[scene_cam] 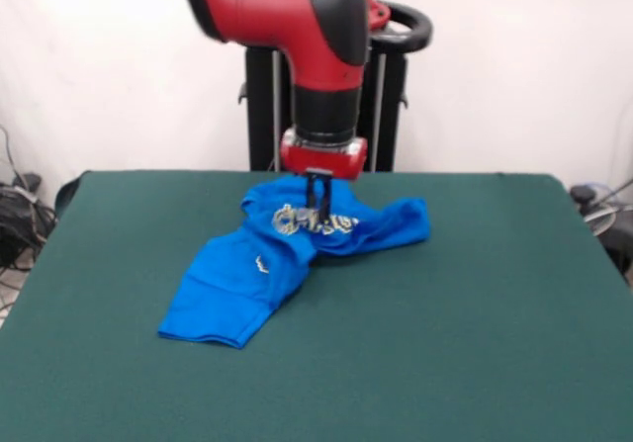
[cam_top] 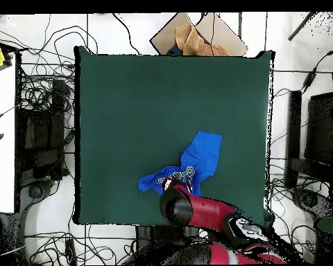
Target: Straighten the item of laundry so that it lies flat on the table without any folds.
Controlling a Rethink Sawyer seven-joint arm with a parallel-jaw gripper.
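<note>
The gripper is seen in the front view with its dark fingers drawn close together and lowered into the bunched upper part of the shirt, right at the white printed lettering; whether cloth is actually pinched between them cannot be told, as the tips are sunk in the folds. Above the fingers, the red wrist ring and the black and red arm are seen coming down from the top of the frame. The blue shirt is crumpled, not flat: one part is stretched toward the lower left of the front view, ending in a folded hem, and another is spread to the right of the gripper. It is placed a little below the middle of the frame on the green table. In the overhead view the shirt is found in the lower middle of the table, and part of it is covered by the arm. Beyond the table's upper edge in that view, a cardboard box is seen on the floor, with cables scattered around the table.
</note>
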